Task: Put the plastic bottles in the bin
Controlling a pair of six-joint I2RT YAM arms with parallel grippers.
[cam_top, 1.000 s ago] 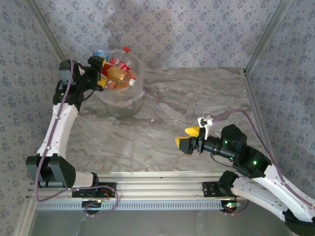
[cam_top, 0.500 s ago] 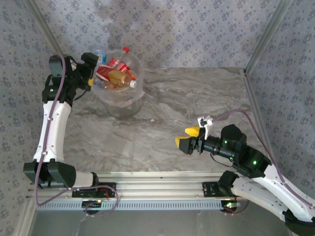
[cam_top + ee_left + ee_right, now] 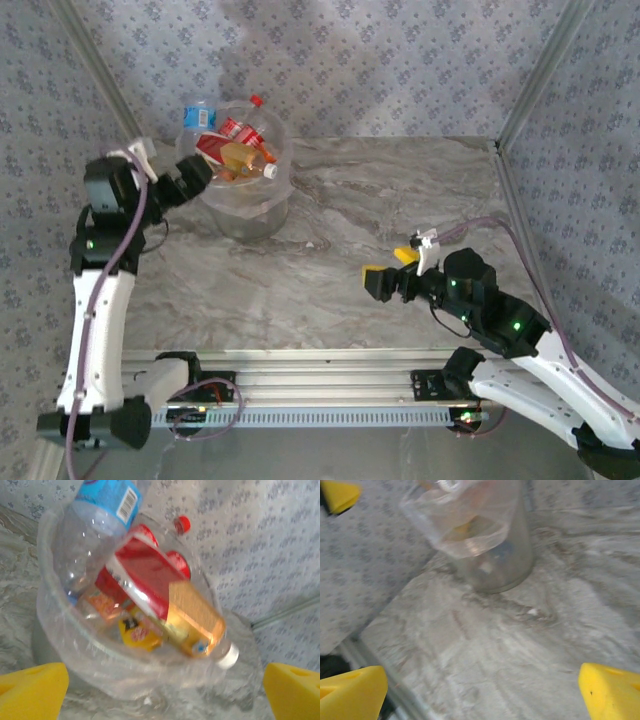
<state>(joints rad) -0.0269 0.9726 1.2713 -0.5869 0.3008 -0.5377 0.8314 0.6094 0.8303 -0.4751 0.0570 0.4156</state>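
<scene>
The bin (image 3: pixel 250 205) stands at the table's far left, with several plastic bottles piled in it. Among them are a blue-labelled clear one (image 3: pixel 198 113), a red-labelled one (image 3: pixel 226 134) and an orange one (image 3: pixel 247 156). My left gripper (image 3: pixel 190 180) hangs open just left of the rim, holding nothing. In the left wrist view the bin (image 3: pixel 75 650) is close ahead, with the blue-labelled bottle (image 3: pixel 107 500) and the orange bottle (image 3: pixel 197 622) on top, and the left gripper (image 3: pixel 162 700) has nothing between its fingers. My right gripper (image 3: pixel 388 265) stands open over the table's near right part. Its wrist view shows that gripper (image 3: pixel 480 695) above bare table, the bin (image 3: pixel 492 555) ahead.
The marble-patterned table (image 3: pixel 400 190) is closed in by patterned fabric walls at the back and on both sides. Metal frame posts (image 3: pixel 530 90) rise at the far corners, and a rail (image 3: pixel 320 400) runs along the near edge.
My left gripper has drawn back from over the bin, leftwards and nearer, leaving the orange bottle inside. The right gripper's jaws have widened and it has shifted slightly.
</scene>
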